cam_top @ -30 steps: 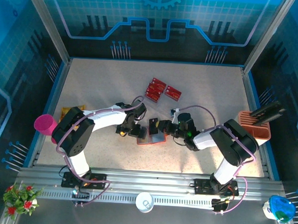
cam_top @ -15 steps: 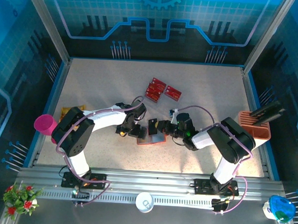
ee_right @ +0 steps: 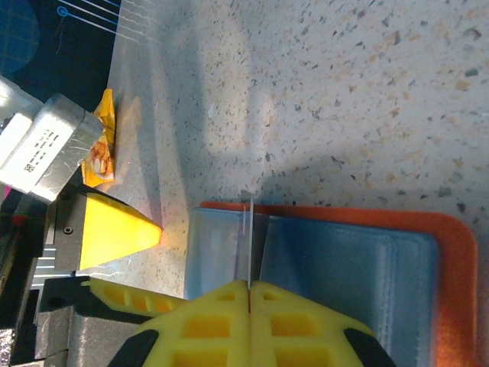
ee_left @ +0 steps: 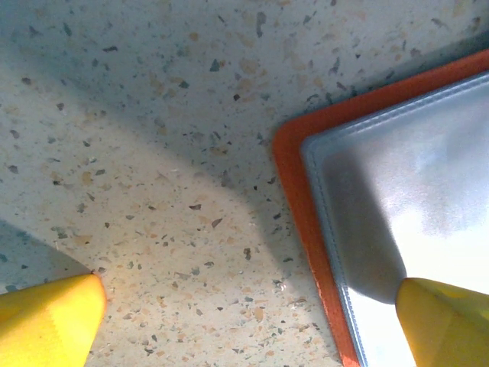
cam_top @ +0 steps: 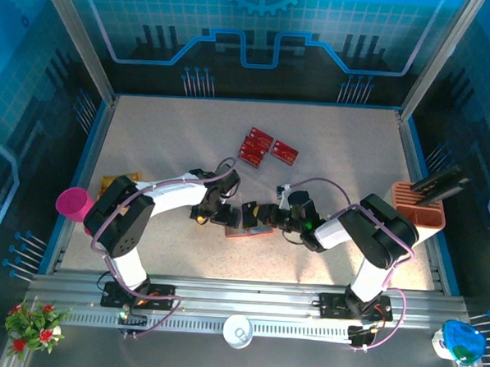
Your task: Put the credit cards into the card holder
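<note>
Blue-lit panels walled in the speckled beige desk (cam_top: 165, 146), and near its middle, between the two arms, we found the small squarish orange-red folding wallet (ee_right: 452, 260) lying open with its grey inner pockets (ee_right: 344, 267) facing up.

The left jaws stood spread across one corner of the wallet. One yellow fingertip (ee_left: 46, 325) was over the bare desk, and the other was over the glossy grey lining just inside the orange rim. We could not tell whether either fingertip actually pressed down.

The right jaws were pressed together on a dark grey-black credit card (cam_top: 249, 214), pinched between ribbed yellow fingers (ee_right: 199, 325). From the right wrist we saw the card edge-on as a thin pale line. It was held slanted over the pocket side of the wallet, close to the pocket's open edge (whether its lower edge had entered a slot we could not make out).

Farther back on the desk, well apart from the wallet, lay the red credit cards with pale print (cam_top: 256, 145). Several were bunched together and one more sat just beside them on the right.

At the right edge stood a tall peach slotted stand (cam_top: 419, 207) with dark flat pieces (cam_top: 439, 181) leaning out of its top. At the left edge sat a bright pink cup (cam_top: 73, 201), with a small yellow-orange packet (cam_top: 114, 181) near it.

Along the metal rail at the near edge we noted a white cup (cam_top: 238, 331), a little potted plant with red flowers (cam_top: 32, 320) and a blue-and-white object (cam_top: 462, 341) that we could not identify.
</note>
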You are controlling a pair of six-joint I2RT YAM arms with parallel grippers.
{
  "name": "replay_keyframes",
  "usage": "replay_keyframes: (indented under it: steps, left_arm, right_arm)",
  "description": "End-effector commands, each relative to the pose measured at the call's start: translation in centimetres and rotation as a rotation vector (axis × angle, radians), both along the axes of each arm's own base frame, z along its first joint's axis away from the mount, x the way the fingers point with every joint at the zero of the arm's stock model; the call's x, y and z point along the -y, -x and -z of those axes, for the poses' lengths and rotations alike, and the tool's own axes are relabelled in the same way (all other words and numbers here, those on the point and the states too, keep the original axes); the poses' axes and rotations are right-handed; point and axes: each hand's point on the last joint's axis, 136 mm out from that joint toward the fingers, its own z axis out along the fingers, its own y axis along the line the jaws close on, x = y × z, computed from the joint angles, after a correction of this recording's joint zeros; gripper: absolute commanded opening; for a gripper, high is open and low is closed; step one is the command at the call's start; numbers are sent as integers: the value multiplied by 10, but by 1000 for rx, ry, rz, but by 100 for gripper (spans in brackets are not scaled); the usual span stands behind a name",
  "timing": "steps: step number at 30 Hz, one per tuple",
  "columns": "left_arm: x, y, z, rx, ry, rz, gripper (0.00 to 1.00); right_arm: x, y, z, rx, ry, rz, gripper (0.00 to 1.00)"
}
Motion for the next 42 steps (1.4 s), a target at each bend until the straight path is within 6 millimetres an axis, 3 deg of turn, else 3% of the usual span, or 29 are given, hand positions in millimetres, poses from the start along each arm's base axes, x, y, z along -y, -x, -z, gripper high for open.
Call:
replay_keyframes:
  steps: [1, 16, 33, 36, 38, 42]
  left_arm:
    - [-20, 26, 21, -90, -85, 6, 99]
    - [-22, 29, 22, -88, -84, 6, 99]
    - [-18, 25, 18, -67, -70, 4, 99]
    - [-14, 15, 5, -32, -53, -10, 99]
    - [-10, 7, -11, 3, -22, -31, 99]
    - [-10, -5, -35, 43, 41, -101, 99]
  right_arm:
    - [2, 10, 9, 2, 30, -10, 0]
    - [6, 27, 16, -19, 46, -13, 0]
    - [-29, 33, 30, -88, 72, -132, 0]
    - [-31, 34, 25, -100, 71, -154, 30]
    - [-29, 32, 16, -95, 76, -156, 44]
    - [-24, 28, -7, -61, 123, -185, 48]
